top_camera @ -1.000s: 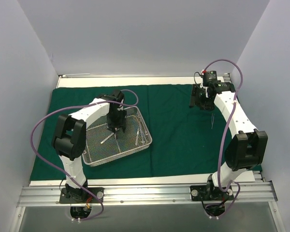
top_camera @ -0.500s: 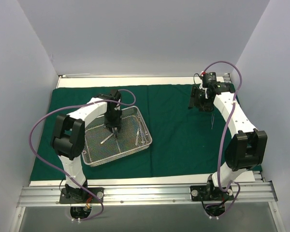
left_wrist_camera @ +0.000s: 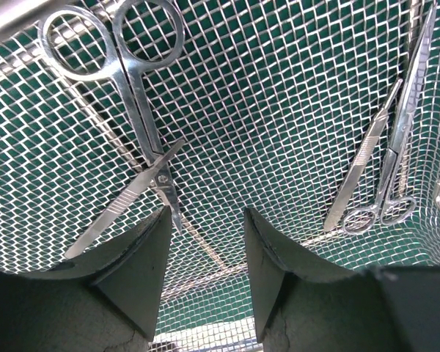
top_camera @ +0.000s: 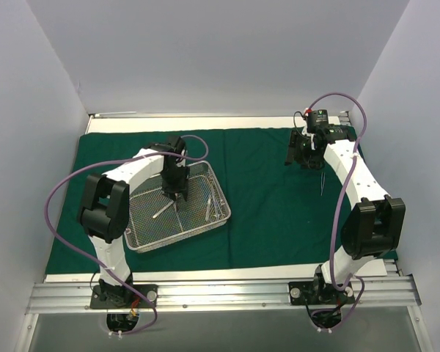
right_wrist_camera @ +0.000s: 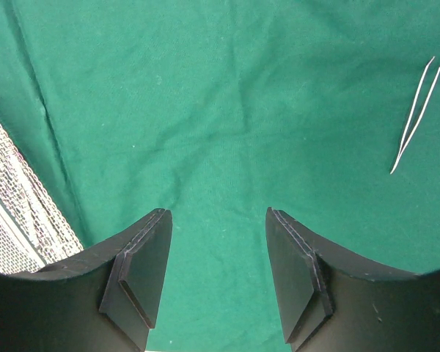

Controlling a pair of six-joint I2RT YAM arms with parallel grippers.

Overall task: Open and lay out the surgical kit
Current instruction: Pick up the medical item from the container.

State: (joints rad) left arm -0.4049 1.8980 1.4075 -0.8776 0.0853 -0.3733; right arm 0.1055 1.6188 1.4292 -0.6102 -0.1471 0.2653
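Note:
The dark green cloth (top_camera: 264, 205) lies spread flat on the table. The silver wire-mesh tray (top_camera: 143, 238) sits on its left part. My left gripper (top_camera: 175, 195) hangs open and empty just above the tray floor (left_wrist_camera: 279, 88). In the left wrist view, the gripper (left_wrist_camera: 205, 229) has scissors (left_wrist_camera: 136, 88) crossed by a scalpel handle (left_wrist_camera: 117, 209) close to its left finger. A second scalpel (left_wrist_camera: 368, 150) and a ring-handled instrument (left_wrist_camera: 405, 139) lie to the right. My right gripper (top_camera: 301, 159) is open and empty over bare cloth (right_wrist_camera: 227, 110). Slim tweezers (right_wrist_camera: 418, 114) lie on the cloth beside it.
The tray's edge (right_wrist_camera: 15, 213) shows at the left of the right wrist view. The tweezers (top_camera: 322, 182) lie near the right arm's forearm. White walls close in the table on three sides, and a metal rail (top_camera: 220, 293) runs along the near edge.
My left gripper has shifted a little sideways over the tray and back, staying open. The right arm and the instruments have barely moved.

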